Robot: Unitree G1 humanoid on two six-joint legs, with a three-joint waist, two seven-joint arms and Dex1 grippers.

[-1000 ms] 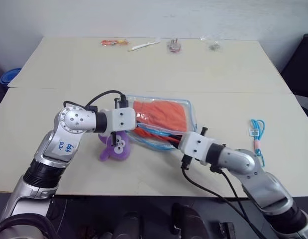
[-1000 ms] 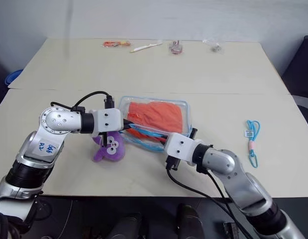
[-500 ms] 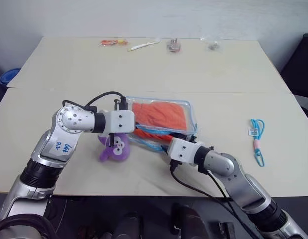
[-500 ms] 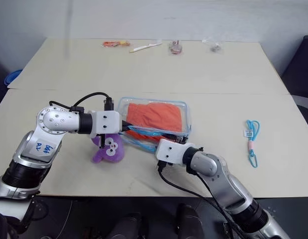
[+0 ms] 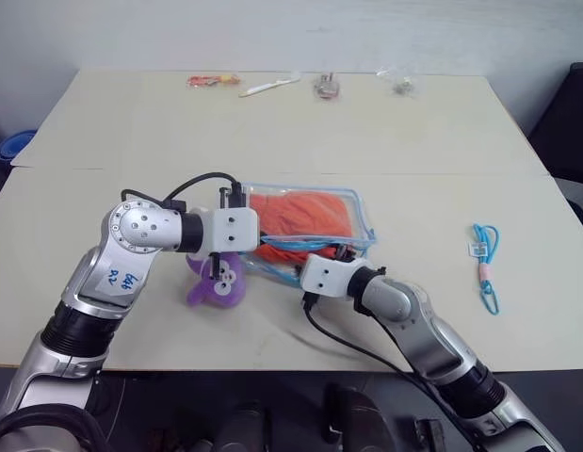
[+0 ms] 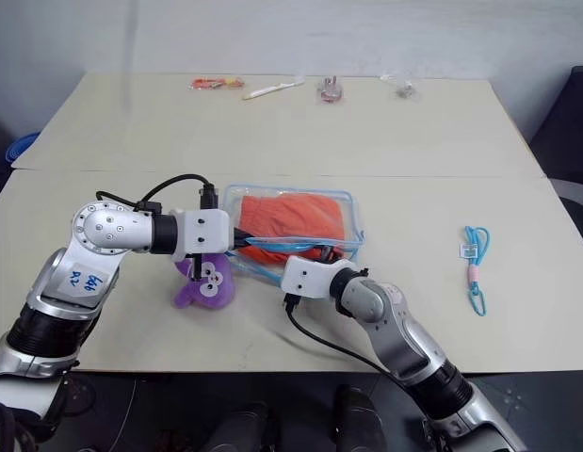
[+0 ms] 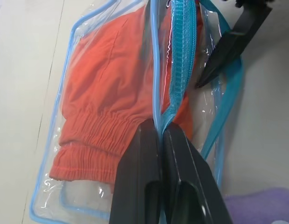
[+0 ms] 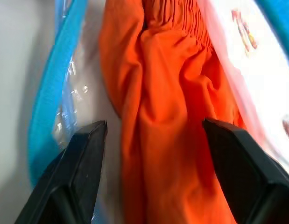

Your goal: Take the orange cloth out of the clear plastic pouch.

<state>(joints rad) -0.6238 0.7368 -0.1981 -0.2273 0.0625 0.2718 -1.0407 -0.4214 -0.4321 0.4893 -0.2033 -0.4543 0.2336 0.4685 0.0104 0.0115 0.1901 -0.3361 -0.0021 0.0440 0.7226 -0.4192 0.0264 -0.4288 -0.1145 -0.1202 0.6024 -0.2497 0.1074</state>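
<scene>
The orange cloth (image 5: 305, 218) lies bunched and creased, its gathered elastic hem showing, still inside the clear plastic pouch (image 5: 362, 218) with its light blue edging. The pouch sits about mid-desk (image 5: 272, 122), toward the near edge, one side lifted. My left fingers (image 7: 160, 179) are pinched tight on its blue zipper edge, that arm bent across from the left. My right fingers (image 8: 151, 154) stand spread wide on either side of the cloth at the pouch mouth; whether they touch it, I can't quite tell.
</scene>
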